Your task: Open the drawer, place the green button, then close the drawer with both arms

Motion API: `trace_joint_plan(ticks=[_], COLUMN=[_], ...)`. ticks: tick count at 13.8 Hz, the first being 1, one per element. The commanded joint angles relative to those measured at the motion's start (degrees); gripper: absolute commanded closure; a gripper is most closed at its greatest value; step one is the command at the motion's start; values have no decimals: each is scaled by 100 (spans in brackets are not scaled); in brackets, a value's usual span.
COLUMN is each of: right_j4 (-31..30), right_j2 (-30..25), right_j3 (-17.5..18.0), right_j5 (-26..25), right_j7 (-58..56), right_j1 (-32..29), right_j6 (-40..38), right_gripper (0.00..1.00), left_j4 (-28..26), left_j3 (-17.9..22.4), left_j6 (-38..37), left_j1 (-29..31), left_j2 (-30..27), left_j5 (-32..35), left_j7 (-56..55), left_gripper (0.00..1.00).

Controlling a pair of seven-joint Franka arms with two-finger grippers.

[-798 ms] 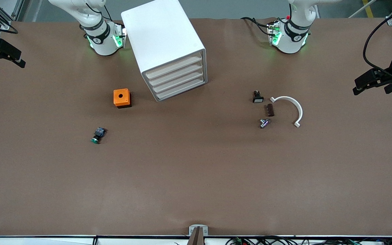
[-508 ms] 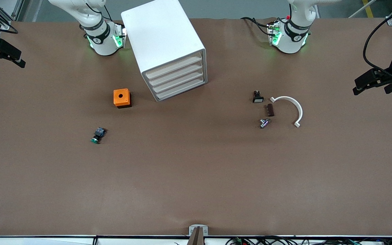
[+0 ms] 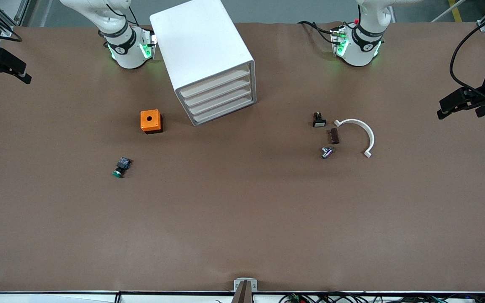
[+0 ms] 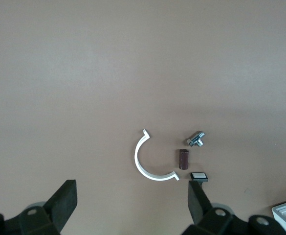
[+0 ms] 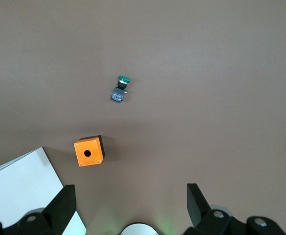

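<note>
The white cabinet (image 3: pixel 202 50) stands between the arm bases, and its lowest drawer (image 3: pixel 224 111) is shut like the three above it. The button (image 3: pixel 121 166), dark body with a green cap, lies on its side on the table, nearer to the front camera than the orange cube (image 3: pixel 150 121). It also shows in the right wrist view (image 5: pixel 120 89). My right gripper (image 3: pixel 21 75) is open and empty, high over the table edge at the right arm's end (image 5: pixel 130 205). My left gripper (image 3: pixel 442 110) is open and empty, high over the edge at the left arm's end (image 4: pixel 131 203).
Toward the left arm's end lie a white C-shaped piece (image 3: pixel 358 134), a small black part with a white face (image 3: pixel 318 120), a brown cylinder (image 3: pixel 334 136) and a small metal part (image 3: pixel 326 152). The orange cube (image 5: pixel 89 151) sits beside the cabinet (image 5: pixel 20 196).
The left arm's wrist has shifted very slightly. Nothing on the table has moved and the right arm is still.
</note>
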Motion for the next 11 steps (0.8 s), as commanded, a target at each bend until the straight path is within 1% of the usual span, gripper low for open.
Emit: trace_joint_plan(ticks=[1,5,7,8,10,11], right_j4=[-39,76,119,128,285,391], right_j2=[-122,-17,360,414,755,975], right_j3=[6,5,-3,-12,-12,-4], right_j5=[-48,-48,-48,-48,-39,-39], right_j7=[10,70,54,1,1,1], right_j1=[-49,-67,-75,-102,-146,-172], right_j6=[23,5,-47,-108,-65,-108], right_gripper=[0,0,0,0,0,0], left_j4=[102,111,137,146,155,155], left_j3=[-9,-79,-79,-88,-79,-79], left_j6=[-93,-93,-58,-32,30,186], left_j1=[7,-99,-265,-283,-354,-354], left_j2=[333,860,1185,1378,1730,1862], left_j5=[17,0,-1,-9,-394,-622], left_j7=[-78,-78,-87,-87,-105,-105], left_gripper=[0,0,0,0,0,0])
